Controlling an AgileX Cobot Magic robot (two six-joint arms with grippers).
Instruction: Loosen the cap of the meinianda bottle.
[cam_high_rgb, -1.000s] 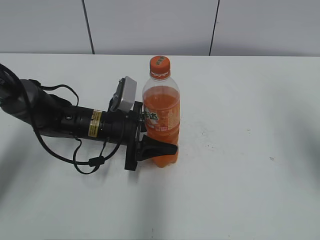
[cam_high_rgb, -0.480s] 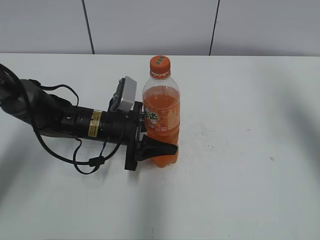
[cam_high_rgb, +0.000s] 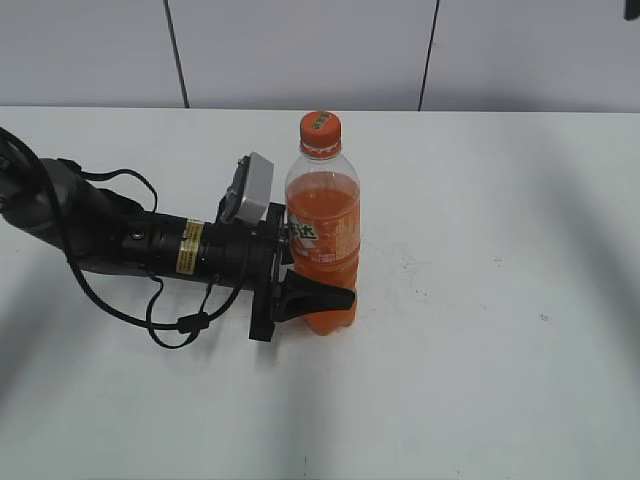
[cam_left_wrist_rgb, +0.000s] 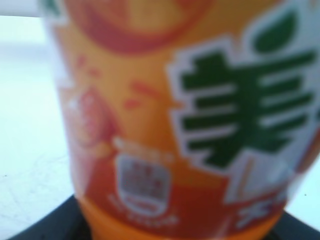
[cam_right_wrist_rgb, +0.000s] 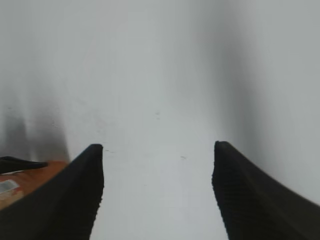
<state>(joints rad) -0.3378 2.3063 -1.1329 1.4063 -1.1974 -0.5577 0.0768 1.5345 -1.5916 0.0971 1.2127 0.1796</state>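
Note:
The meinianda bottle (cam_high_rgb: 322, 230) stands upright on the white table, filled with orange soda. Its orange cap (cam_high_rgb: 319, 126) sits on top with nothing touching it. My left gripper (cam_high_rgb: 325, 285) comes in from the left, lying level, and is shut on the bottle's lower body. In the left wrist view the blurred orange label (cam_left_wrist_rgb: 175, 125) fills the frame. My right gripper (cam_right_wrist_rgb: 157, 170) is open and empty above the table. A sliver of the bottle (cam_right_wrist_rgb: 25, 182) shows at the lower left of the right wrist view. Only a dark tip of the right gripper shows in the exterior view, at the top right corner.
The white table (cam_high_rgb: 500, 300) stretches out to the right of the bottle. A pale wall with dark seams (cam_high_rgb: 430, 50) runs behind the table's far edge. The left arm's cables (cam_high_rgb: 180, 325) lie on the table to the left.

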